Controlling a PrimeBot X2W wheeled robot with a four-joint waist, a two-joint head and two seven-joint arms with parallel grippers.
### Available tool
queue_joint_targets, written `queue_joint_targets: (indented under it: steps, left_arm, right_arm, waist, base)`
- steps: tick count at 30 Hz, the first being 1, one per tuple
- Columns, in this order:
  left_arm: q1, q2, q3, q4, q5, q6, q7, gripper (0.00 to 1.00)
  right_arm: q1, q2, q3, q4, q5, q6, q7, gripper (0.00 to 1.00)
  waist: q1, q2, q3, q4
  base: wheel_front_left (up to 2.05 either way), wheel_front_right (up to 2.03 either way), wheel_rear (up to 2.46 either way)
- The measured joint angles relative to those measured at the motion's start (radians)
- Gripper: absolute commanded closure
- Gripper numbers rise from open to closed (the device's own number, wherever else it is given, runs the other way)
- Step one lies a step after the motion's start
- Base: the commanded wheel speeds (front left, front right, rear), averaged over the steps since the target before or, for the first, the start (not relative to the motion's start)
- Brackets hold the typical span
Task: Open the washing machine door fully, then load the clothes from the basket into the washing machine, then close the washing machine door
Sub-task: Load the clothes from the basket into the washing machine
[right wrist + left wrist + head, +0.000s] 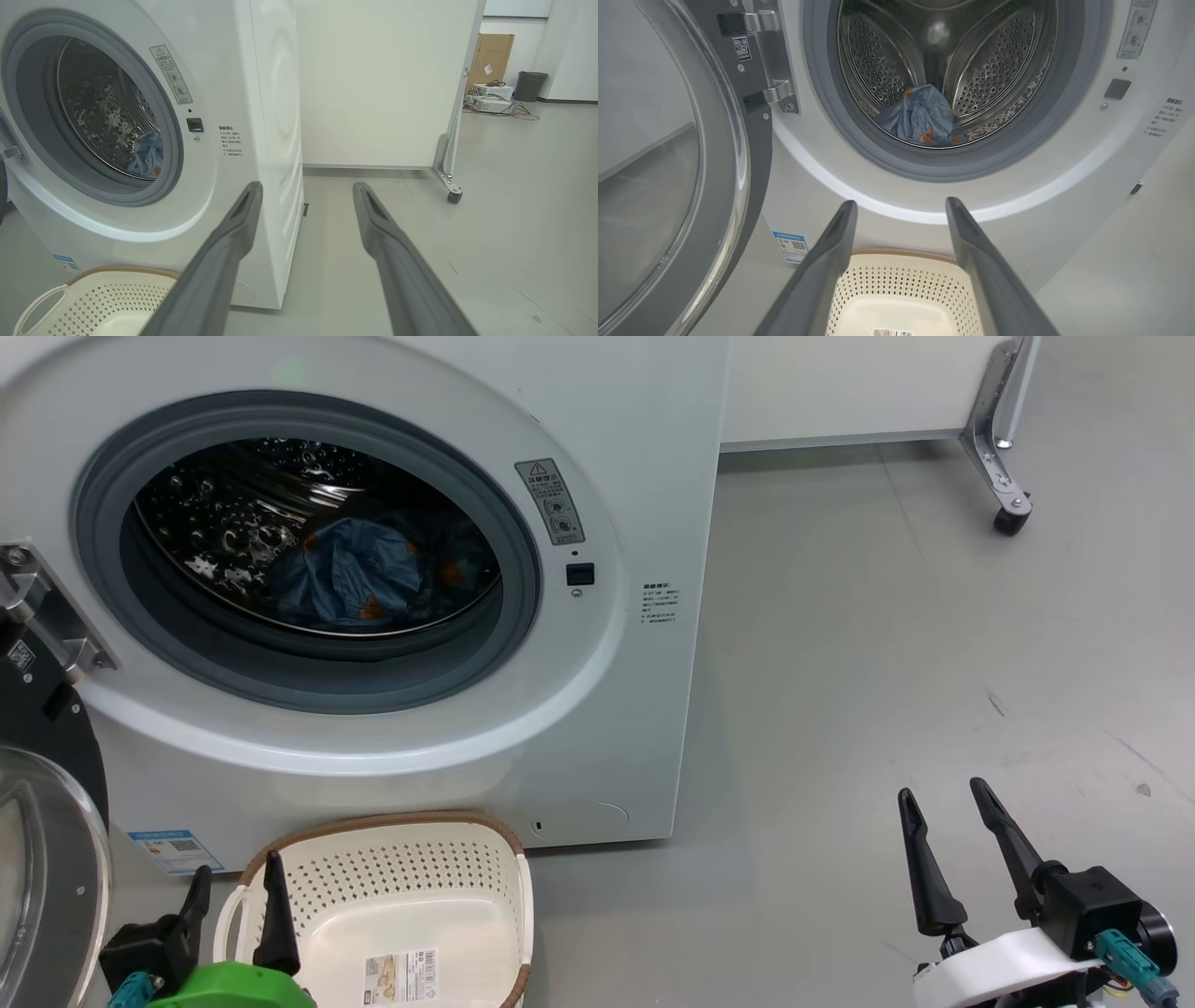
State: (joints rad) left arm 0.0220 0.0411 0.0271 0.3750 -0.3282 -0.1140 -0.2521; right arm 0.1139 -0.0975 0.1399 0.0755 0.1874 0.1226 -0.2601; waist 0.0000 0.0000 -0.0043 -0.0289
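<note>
The clothes [350, 574] lie inside the washing machine [597, 728], door [47, 859] open. Your left gripper [238, 863] and right gripper [941, 789] stand spread before it.

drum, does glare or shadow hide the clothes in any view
Head view: bright glints on the drum, clothes dim but readable. Left wrist view: clothes evenly lit and sharp. Right wrist view: glints too, clothes mostly hidden behind the gasket.

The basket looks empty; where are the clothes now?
In the head view, upper left, the clothes lie low in the drum of the washing machine, behind the grey gasket.
</note>
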Motion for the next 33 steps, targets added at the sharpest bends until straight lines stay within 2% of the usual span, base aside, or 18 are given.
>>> queue_joint_targets:
  steps: [33]
  left_arm:
    - [0.085,0.000,-0.025,-0.134,0.024,0.001,0.000,0.00]
  right_arm:
    - [0.023,-0.005,-0.008,0.007,0.000,0.000,0.000,0.00]
  waist:
    - [0.0000,0.0000,-0.018,0.047]
  base:
    - [0.00,0.00,0.00]
